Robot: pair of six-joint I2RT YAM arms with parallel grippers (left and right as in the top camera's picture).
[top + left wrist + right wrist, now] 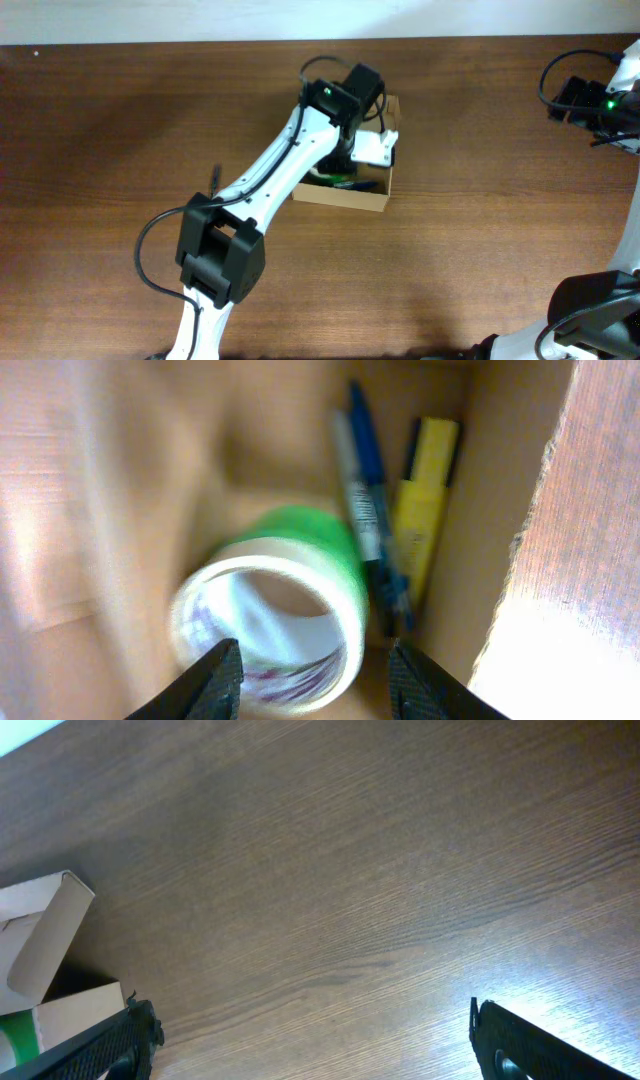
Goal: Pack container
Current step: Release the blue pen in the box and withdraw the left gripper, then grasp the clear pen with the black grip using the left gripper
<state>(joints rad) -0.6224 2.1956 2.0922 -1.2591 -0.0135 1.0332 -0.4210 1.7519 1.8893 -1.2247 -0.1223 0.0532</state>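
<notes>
The tan cardboard container [345, 197] stands open at the table's middle, and my left arm covers most of it. My left gripper [352, 150] points down above it. In the left wrist view the box's inside [110, 480] holds a green-edged tape roll [275, 615], a blue pen [366, 435], a dark marker [362, 520] and a yellow highlighter [420, 510]. The left gripper [318, 682] is open, its fingers above the roll's near edge. My right gripper [598, 104] is open and empty at the far right.
The right wrist view shows bare wood between the open fingers [312, 1042] and the container's raised flap [40, 945] at its left edge. The right arm's cables [560, 70] hang at the far right.
</notes>
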